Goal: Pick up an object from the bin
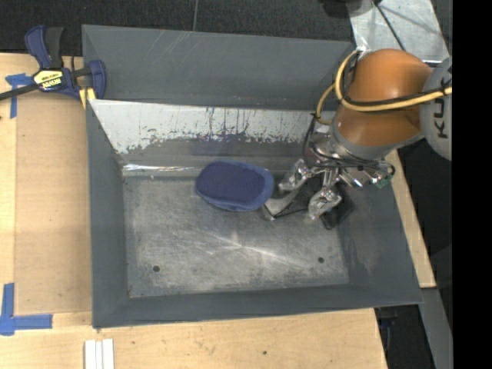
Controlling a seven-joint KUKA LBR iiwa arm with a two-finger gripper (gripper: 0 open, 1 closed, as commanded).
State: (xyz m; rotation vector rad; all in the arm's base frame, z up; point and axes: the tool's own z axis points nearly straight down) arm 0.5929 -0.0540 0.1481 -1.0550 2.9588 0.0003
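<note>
My gripper (309, 193) is low at the back right of the bin, its metal fingers spread apart. Under and between the fingers lies a small dark object (286, 206) with a pale flat part, stretching towards the right wall where a black piece (335, 214) shows. A blue rounded cap-like thing (233, 185) rests on the floor just left of the gripper, touching the dark object's left end.
The arm with its orange cover comes in over the bin's right rim. The bin's back wall rises close behind the gripper, and the right wall is close beside it.
</note>
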